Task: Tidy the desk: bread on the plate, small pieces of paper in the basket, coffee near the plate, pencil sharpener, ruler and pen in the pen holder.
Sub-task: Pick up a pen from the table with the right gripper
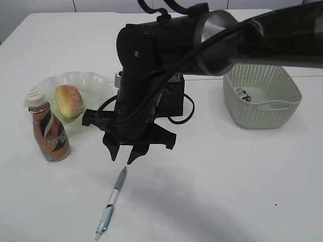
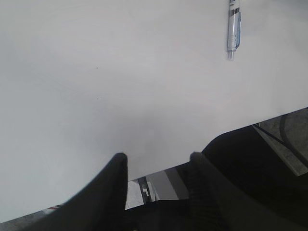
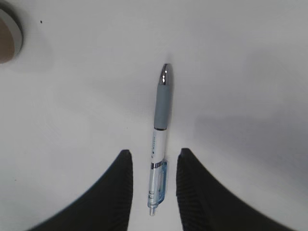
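A blue-and-white pen (image 1: pixel 112 201) lies on the white table in front of the middle. My right gripper (image 1: pixel 125 154) reaches across from the right and hangs open above it. In the right wrist view the pen (image 3: pixel 161 130) lies lengthwise between the open fingers (image 3: pixel 153 156), its clip end nearest the camera, untouched. My left gripper (image 2: pixel 156 156) is open and empty over the table's near edge, with the pen (image 2: pixel 234 29) far ahead of it. The bread (image 1: pixel 69 100) lies on the pale plate (image 1: pixel 98 83). The coffee bottle (image 1: pixel 48 132) stands beside the plate. Sharpener and ruler are out of view.
A pale green basket (image 1: pixel 262 106) at the right holds a small piece of paper (image 1: pixel 244 94). A black pen holder (image 1: pixel 175 101) stands behind my right arm, mostly hidden. The bottle's base (image 3: pixel 6 38) shows at the right wrist view's top left.
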Controlling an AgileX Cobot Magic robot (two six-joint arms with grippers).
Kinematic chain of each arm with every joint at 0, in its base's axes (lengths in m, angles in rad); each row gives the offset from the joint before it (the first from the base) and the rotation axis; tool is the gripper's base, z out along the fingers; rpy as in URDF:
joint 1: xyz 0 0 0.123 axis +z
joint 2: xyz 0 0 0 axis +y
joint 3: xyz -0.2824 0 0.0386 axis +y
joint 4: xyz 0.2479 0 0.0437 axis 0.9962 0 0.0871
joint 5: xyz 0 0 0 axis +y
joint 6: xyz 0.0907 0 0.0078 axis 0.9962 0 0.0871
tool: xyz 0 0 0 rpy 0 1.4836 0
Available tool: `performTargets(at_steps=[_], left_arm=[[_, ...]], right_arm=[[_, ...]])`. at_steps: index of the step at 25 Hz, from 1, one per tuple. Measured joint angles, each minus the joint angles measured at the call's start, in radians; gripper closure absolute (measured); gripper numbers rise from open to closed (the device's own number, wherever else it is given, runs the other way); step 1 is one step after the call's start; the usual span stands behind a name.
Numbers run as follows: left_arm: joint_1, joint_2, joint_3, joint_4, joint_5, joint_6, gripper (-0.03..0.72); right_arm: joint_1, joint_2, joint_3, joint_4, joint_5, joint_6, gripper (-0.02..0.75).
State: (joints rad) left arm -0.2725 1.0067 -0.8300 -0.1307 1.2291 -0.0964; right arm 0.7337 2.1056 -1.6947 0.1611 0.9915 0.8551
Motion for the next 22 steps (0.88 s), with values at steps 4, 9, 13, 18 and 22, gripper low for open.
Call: performTargets(at_steps=[4,9,13,18,22], left_arm=[[0.0,0.0,0.0,0.001,0.0,0.013,0.381],[0.0,0.0,0.0,0.001,0.0,0.017,0.381],[0.0,0.0,0.0,0.001,0.0,0.019,0.381],[0.0,0.0,0.0,0.001,0.0,0.019,0.381],[0.0,0.0,0.0,0.001,0.0,0.019,0.381]], right_arm=[[0.0,0.0,0.0,0.0,0.0,0.0,0.479],[0.0,0.0,0.0,0.0,0.0,0.0,0.479],[0.0,0.0,0.0,0.0,0.0,0.0,0.479],[0.0,0.0,0.0,0.0,0.001,0.0,0.479],[0.0,0.004,0.0,0.0,0.003,0.0,0.479]])
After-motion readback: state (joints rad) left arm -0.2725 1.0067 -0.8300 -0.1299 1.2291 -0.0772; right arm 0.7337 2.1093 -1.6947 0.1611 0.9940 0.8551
